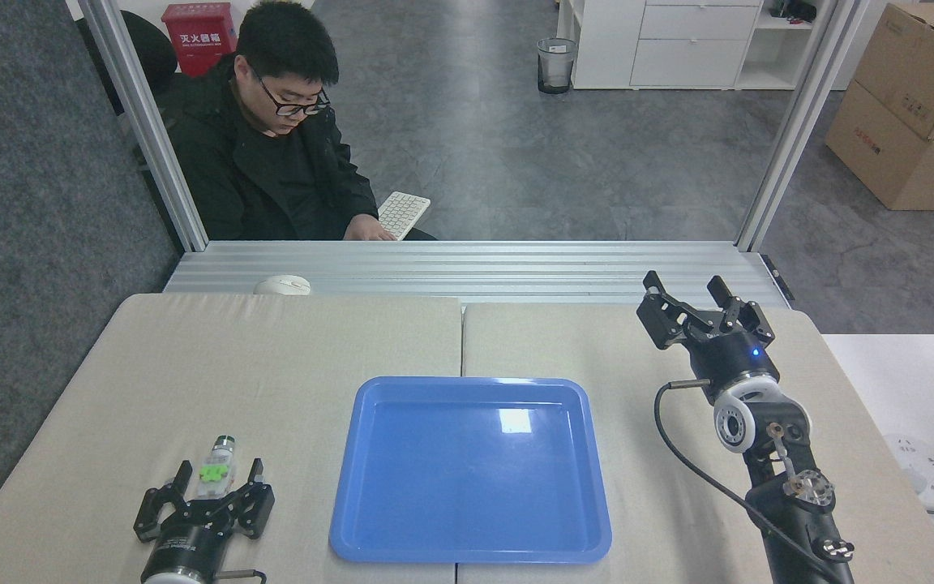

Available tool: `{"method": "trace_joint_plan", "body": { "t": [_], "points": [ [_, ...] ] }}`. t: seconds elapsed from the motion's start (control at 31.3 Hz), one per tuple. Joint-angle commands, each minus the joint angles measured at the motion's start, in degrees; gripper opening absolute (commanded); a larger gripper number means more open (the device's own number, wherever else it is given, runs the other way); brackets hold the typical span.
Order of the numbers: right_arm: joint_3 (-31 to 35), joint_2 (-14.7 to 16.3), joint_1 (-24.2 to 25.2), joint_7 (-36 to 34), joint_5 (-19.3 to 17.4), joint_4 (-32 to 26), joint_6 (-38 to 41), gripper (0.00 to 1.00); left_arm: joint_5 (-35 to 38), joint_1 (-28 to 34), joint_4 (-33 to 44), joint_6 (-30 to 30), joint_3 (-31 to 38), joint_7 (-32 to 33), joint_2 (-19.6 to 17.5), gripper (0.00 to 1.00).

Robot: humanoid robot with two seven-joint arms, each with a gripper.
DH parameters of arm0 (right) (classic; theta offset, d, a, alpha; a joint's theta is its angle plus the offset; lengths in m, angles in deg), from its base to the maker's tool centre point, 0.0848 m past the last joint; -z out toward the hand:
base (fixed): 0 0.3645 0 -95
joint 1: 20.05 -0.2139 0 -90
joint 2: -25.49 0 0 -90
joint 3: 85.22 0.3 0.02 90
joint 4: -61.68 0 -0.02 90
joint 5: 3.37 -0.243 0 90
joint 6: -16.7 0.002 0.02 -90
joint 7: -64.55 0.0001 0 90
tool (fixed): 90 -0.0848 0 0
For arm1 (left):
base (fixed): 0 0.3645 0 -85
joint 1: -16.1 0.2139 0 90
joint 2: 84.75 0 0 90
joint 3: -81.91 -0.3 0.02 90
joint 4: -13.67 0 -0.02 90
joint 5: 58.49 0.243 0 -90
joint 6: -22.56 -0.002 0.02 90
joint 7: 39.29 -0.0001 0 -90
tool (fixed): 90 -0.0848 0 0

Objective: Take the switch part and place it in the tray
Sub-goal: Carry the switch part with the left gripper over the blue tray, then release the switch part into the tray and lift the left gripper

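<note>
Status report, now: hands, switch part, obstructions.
Left hand open, straddling the switch part, not gripping. Right hand open, idle, right of the tray. Part on the table, left of the tray. Path to tray unobstructed.

My left gripper is black, with two slim fingers on a round black wrist ending in a white ring; my right gripper is black too, with a small blue light, a white ring joint with screws, and a thin black cable.

Single head view, high and forward-down over the table, both arms at mid-range.
</note>
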Motion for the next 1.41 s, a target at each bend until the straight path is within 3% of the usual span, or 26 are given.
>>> {"method": "trace_joint_plan", "body": {
  "t": [0.0,0.1,0.13,0.19,0.22,0.45,0.64,0.83,0.93,1.05,1.12,1.21,1.37],
  "points": [
    [0.0,0.0,0.0,0.0,0.0,0.0,0.0,1.00,0.1,0.1,-6.3,-0.1,-1.5,-0.6,0.1,0.98],
    [0.0,0.0,0.0,0.0,0.0,0.0,0.0,1.00,0.7,0.1,-6.1,0.0,-1.5,-1.2,0.0,0.72],
    [0.0,0.0,0.0,0.0,0.0,0.0,0.0,1.00,1.6,0.3,-5.8,0.3,-1.5,-1.2,-0.1,0.57],
    [0.0,0.0,0.0,0.0,0.0,0.0,0.0,1.00,3.9,0.6,-4.7,0.8,-1.6,-1.3,-0.3,0.12],
    [0.0,0.0,0.0,0.0,0.0,0.0,0.0,1.00,5.4,0.6,-4.4,0.9,-1.6,-1.3,-0.3,0.00],
    [0.0,0.0,0.0,0.0,0.0,0.0,0.0,1.00,6.2,0.0,-0.1,0.2,-0.6,-1.3,-0.6,0.00],
    [0.0,0.0,0.0,0.0,0.0,0.0,0.0,1.00,5.9,-0.4,14.6,1.5,0.2,-0.6,-0.7,0.00],
    [-0.1,0.1,0.0,0.0,0.0,0.0,0.0,1.00,6.0,-2.7,27.4,11.1,-0.9,2.0,2.3,0.00],
    [0.0,0.2,0.0,0.0,0.0,0.0,0.0,1.00,6.9,-5.0,27.2,16.0,-4.4,5.1,5.7,0.00],
    [0.0,0.1,0.0,0.0,0.0,0.0,0.0,1.00,8.4,-6.7,21.9,18.3,-12.6,10.0,6.4,0.00],
    [0.0,0.0,0.0,0.0,0.0,0.0,0.0,1.00,13.2,-7.8,17.1,18.0,-16.5,13.7,6.9,0.00],
    [0.0,0.0,0.0,0.0,0.0,0.0,0.0,1.00,19.5,-8.0,12.4,18.0,-17.5,15.9,9.6,0.00],
    [0.0,0.0,0.0,0.0,0.0,0.0,0.0,1.00,20.0,-7.8,11.6,18.5,-17.9,16.3,10.6,0.00]
  ]
}}
